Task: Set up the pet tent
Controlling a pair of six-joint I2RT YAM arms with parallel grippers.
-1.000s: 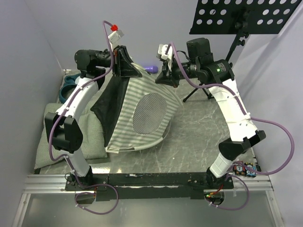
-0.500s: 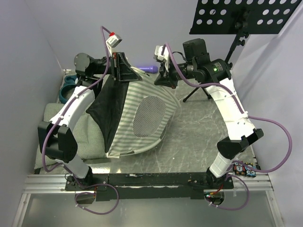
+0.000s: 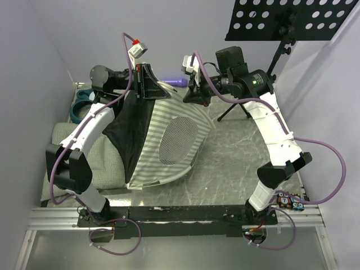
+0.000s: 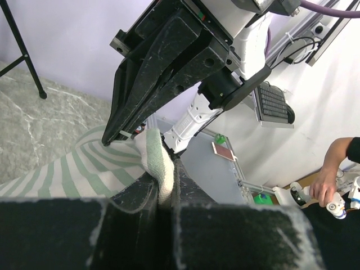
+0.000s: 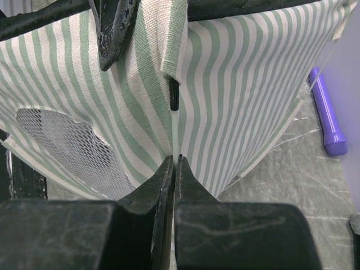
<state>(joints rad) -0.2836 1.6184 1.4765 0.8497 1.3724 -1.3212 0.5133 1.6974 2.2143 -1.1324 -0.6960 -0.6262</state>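
where the two hands meet at the far side of the worktop (image 3: 242,157), the pet tent (image 3: 169,121) hangs by its top edge, lifted off the surface there. its lower rim rests on the grey marbled top, left of centre. the green-and-white striped side faces the front, with an oval white mesh panel (image 3: 177,136) in its middle. a flap of black lining (image 3: 128,128) shows on the left and reaches down toward the cushion.

the left hand (image 3: 152,90) is clamped on the top left corner of the tent. in its wrist view a bunched fold of striped cloth sits squeezed between its fingers (image 4: 135,197). the right hand (image 3: 195,97) grips the top edge a little to the right, so the two hands are near each other, tip toward tip. its fingers (image 5: 154,185) are pressed together, and the striped cloth gathers into folds at their tips. a thin pale pole (image 5: 175,135) with a dark end runs down out of a hem into the seam between them. whether the cloth, the pole or both are pinched there, i cannot tell.

a flat green-checked cushion (image 3: 107,160) lies on the left of the worktop, and its right edge is either under or just beside the tent's lower left corner. a purple cylinder (image 3: 178,82) lies on the worktop behind the tent. some teal ring-shaped things (image 3: 80,104) sit in the far left corner. a black perforated music stand (image 3: 287,32) rises beyond the far right corner.
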